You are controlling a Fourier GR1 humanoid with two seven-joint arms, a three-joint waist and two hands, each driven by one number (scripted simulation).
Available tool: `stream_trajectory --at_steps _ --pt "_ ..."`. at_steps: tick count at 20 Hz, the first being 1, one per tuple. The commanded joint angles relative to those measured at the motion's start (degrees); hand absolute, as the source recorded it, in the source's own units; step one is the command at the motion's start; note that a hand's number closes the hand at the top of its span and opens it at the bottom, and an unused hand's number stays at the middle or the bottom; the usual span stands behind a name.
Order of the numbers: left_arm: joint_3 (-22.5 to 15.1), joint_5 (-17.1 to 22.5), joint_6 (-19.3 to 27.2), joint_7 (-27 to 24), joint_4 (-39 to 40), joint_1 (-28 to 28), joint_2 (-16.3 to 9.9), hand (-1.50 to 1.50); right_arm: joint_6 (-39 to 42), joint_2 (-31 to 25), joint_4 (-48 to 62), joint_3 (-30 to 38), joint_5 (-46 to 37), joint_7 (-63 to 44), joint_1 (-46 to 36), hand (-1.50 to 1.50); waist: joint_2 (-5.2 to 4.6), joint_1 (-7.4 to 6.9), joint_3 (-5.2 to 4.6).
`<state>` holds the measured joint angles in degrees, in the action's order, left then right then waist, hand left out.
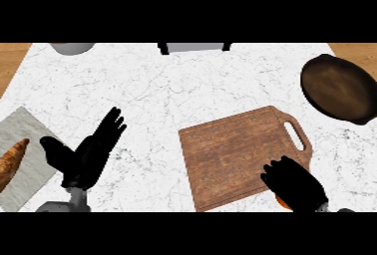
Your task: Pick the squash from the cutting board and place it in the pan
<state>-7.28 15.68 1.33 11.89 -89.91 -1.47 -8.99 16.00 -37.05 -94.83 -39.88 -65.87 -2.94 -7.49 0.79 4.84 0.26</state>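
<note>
Most of the squash (282,202) was hidden: only a small orange sliver showed under the right hand (293,182), at the near right corner of the cutting board (236,154). That hand lay over the board's corner with its fingers curled down around the squash, covering nearly all of it. The left hand (88,152) stood well to the left of the board on the white marble counter (169,84), fingers straight and spread upward, holding nothing. The dark pan (340,94) sat beyond the board's handle end, up and to the right, with nothing inside it. Far left of the board, a grey tray (29,164) held a loaf of bread (10,162), cut off by the edge. Beyond the board, two grey objects at the counter's far edge were too cropped to identify.
</note>
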Motion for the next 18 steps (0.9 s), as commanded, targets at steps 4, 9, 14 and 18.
stream_trajectory --at_steps 4,9,14,18 --pt "1.3 0.9 0.3 0.4 -1.4 1.8 -0.5 0.0 -21.3 -10.0 -7.0 15.9 15.4 17.0 8.5 1.5 0.32 1.65 0.26" --pt "0.6 0.0 0.9 -0.5 -1.8 3.0 0.1 0.0 -28.1 -10.9 -8.1 26.2 32.7 28.3 16.6 1.5 0.06 1.62 0.17" --pt "1.4 0.8 -0.6 0.3 -2.1 1.2 -1.2 0.0 -21.2 -11.2 -5.3 35.0 54.2 38.6 21.5 1.5 -0.46 -0.15 0.04" --pt "-0.3 0.8 -2.0 1.2 -2.2 0.0 -0.9 0.0 -11.6 -14.9 4.3 44.6 67.4 46.8 22.0 1.5 -0.76 -2.55 -0.07"
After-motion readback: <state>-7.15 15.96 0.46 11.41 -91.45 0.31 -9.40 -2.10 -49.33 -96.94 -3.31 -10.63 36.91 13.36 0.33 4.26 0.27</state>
